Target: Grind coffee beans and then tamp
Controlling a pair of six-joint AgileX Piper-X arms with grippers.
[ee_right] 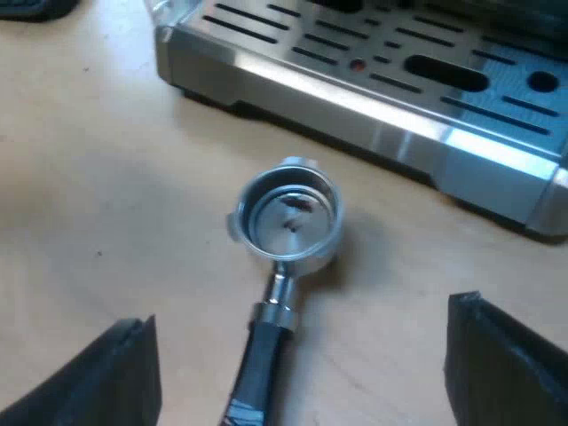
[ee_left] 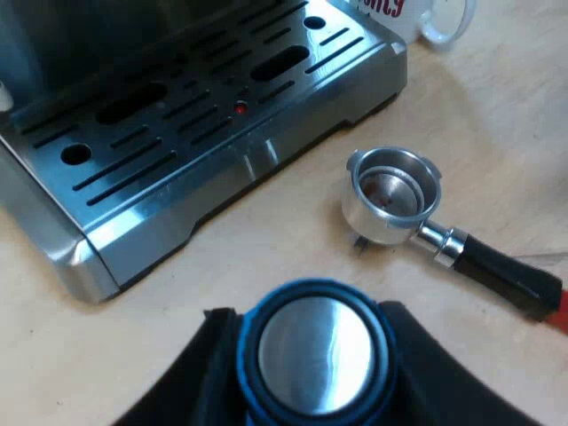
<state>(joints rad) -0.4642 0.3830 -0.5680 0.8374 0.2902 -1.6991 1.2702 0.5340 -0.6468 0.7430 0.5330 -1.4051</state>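
Clamped in our left gripper [ee_left: 312, 357], the blue steel-faced tamper [ee_left: 314, 351] awaits tamping, we judge; our right gripper [ee_right: 306, 371], spread wide, should first steady the dark handle [ee_right: 262, 366] of the loose metal holder [ee_right: 288, 256].

furniture: pale wood-grain tabletop [ee_left: 497, 133] | finish: smooth, matte | light: soft, even, with faint shadows
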